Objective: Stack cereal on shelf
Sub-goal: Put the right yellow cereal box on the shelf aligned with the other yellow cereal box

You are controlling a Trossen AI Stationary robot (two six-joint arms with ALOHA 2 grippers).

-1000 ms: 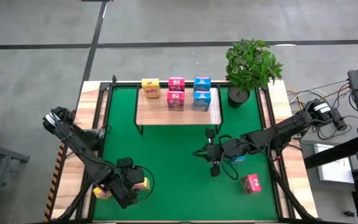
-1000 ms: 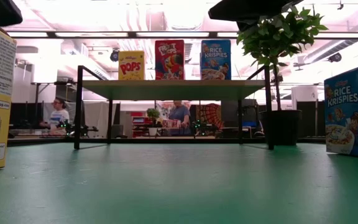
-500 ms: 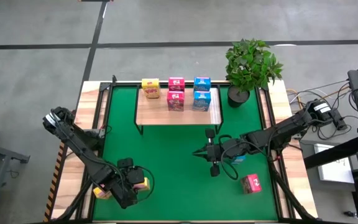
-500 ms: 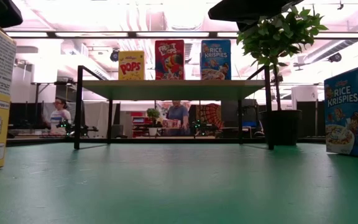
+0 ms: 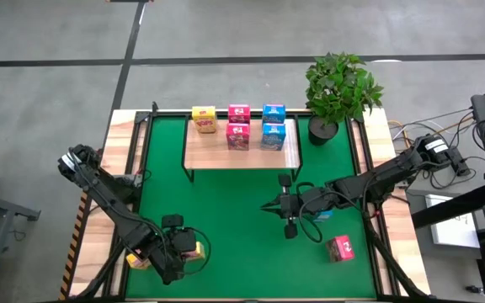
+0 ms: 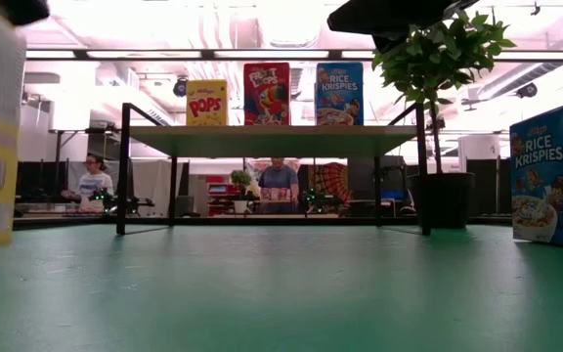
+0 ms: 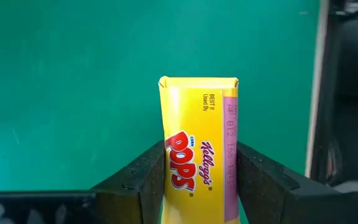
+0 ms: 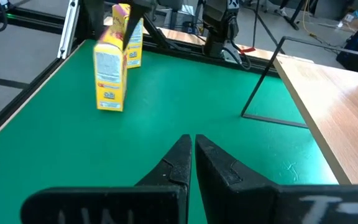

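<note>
Left gripper [image 7: 197,180] near the front-left corner of the green mat [image 5: 226,219], jaws clamped on a yellow Pops box [image 7: 197,146]. Box sits upright between the two fingers [image 7: 138,180], top end sticking out past the tips. In the right wrist view that box [image 8: 109,74] hangs just clear of the mat. Second yellow box [image 8: 131,37] stands just behind it, near the mat edge.

Right gripper [image 8: 193,158] hovers mid-mat in front of the shelf [image 5: 205,151], jaws closed on nothing, tips touching.

On the shelf: five boxes in total. Back row: yellow [image 5: 203,114], pink-red [image 5: 238,114], blue [image 5: 274,113]. Second pink-red [image 5: 238,135] and second blue [image 5: 273,135] sit directly in front of their matches.

Loose pink-red box [image 5: 341,247] lies on the mat front-right, well apart from the right gripper. Blue Rice Krispies box [image 6: 552,174] stands on the mat at the low view's right edge. Potted plant [image 5: 339,88] on the bench by the shelf's right end.
</note>
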